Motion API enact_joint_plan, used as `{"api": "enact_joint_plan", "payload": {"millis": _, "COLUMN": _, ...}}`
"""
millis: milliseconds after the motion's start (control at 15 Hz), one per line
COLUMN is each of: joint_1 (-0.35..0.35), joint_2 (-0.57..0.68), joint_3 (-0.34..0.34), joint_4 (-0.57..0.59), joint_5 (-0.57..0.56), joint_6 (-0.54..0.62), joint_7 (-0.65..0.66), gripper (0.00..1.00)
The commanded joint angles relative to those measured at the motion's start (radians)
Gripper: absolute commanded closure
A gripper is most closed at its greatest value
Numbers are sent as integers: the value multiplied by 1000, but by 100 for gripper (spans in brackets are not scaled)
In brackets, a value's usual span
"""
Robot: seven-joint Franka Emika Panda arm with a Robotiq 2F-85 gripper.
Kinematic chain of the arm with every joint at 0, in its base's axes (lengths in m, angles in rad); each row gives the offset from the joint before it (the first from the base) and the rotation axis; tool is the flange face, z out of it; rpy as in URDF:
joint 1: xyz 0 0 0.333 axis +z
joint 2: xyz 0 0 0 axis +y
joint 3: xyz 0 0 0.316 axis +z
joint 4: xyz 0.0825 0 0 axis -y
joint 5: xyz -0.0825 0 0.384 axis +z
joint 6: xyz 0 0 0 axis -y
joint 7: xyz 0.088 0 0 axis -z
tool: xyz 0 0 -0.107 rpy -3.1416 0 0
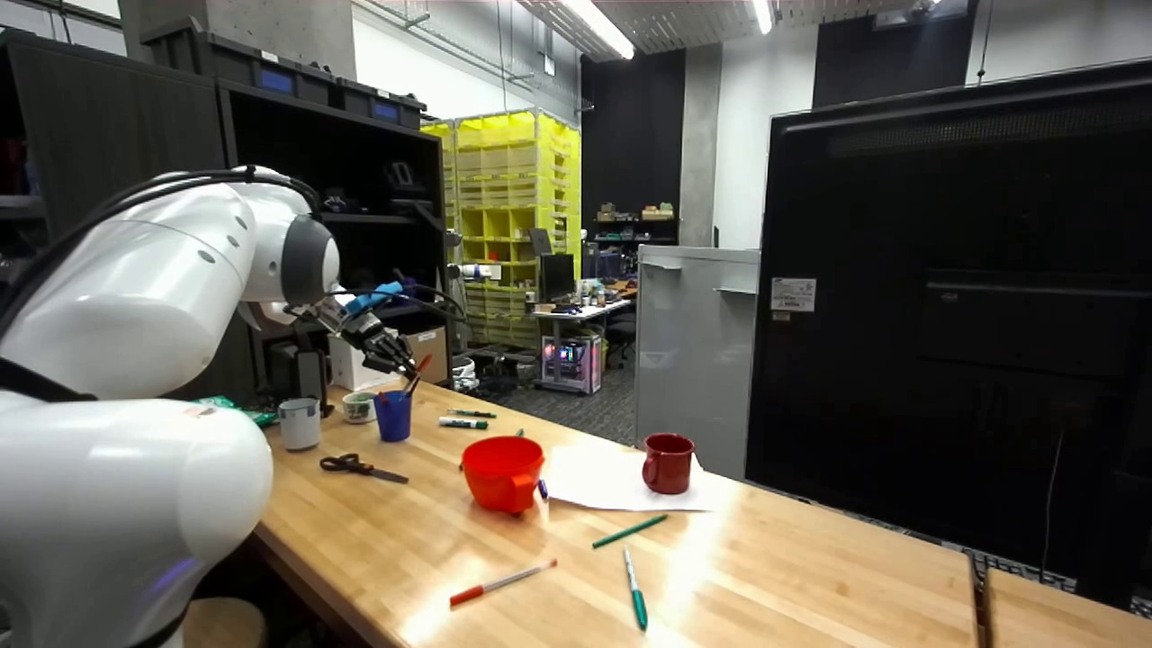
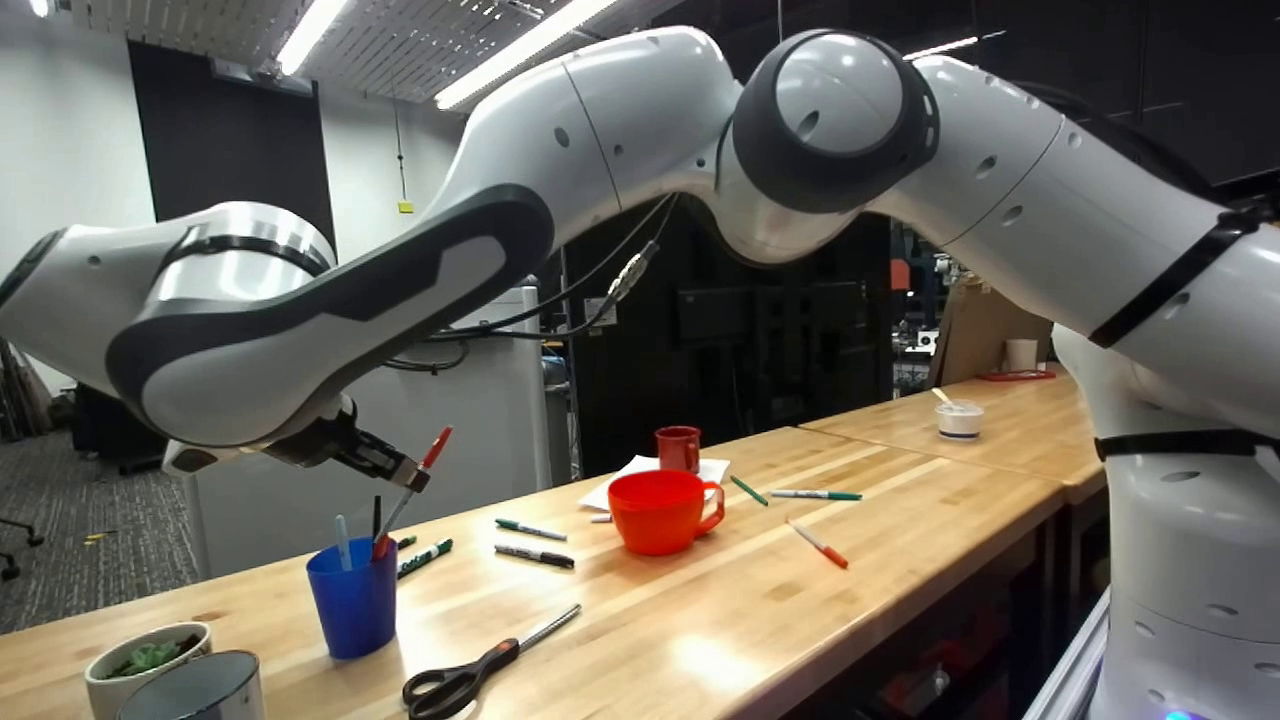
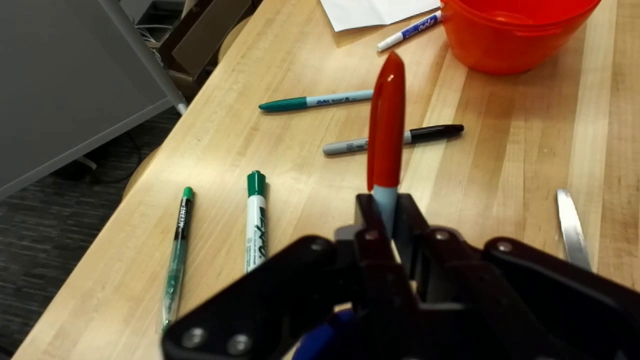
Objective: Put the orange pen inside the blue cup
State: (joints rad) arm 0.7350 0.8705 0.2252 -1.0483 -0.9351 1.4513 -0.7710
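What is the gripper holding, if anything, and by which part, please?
The black gripper holds a slim pale-grey plastic pen with an orange-red cap, by its barrel just below the cap.

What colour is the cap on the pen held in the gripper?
The cap is orange-red; it shows best in the wrist view.

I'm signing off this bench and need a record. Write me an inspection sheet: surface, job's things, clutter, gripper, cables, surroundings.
Surface: wooden tabletop, reflecting patches of light.
Job's things: red-orange-capped pen held tilted, cap up, lower end at the mouth of the blue cup; whether inside, unclear. Cup upright, with other pens in it.
Clutter: scissors, red bowl, dark red cup on white paper, loose pens and markers.
Gripper: closed on the held pen.
Cables: black, running along the arm.
Surroundings: yellow shelving, grey panel, large black panel.
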Motion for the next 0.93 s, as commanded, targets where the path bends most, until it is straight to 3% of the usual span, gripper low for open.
{"api": "enact_joint_plan", "payload": {"millis": 0, "joint_1": 24, "joint_2": 64, "joint_3": -9, "joint_4": 88, "joint_5": -3, "joint_6": -62, "joint_7": -44, "gripper": 97}}
{"api": "enact_joint_plan", "payload": {"millis": 867, "joint_1": 35, "joint_2": 162, "joint_3": -7, "joint_4": 203, "joint_5": -3, "joint_6": -104, "joint_7": -120, "gripper": 97}}
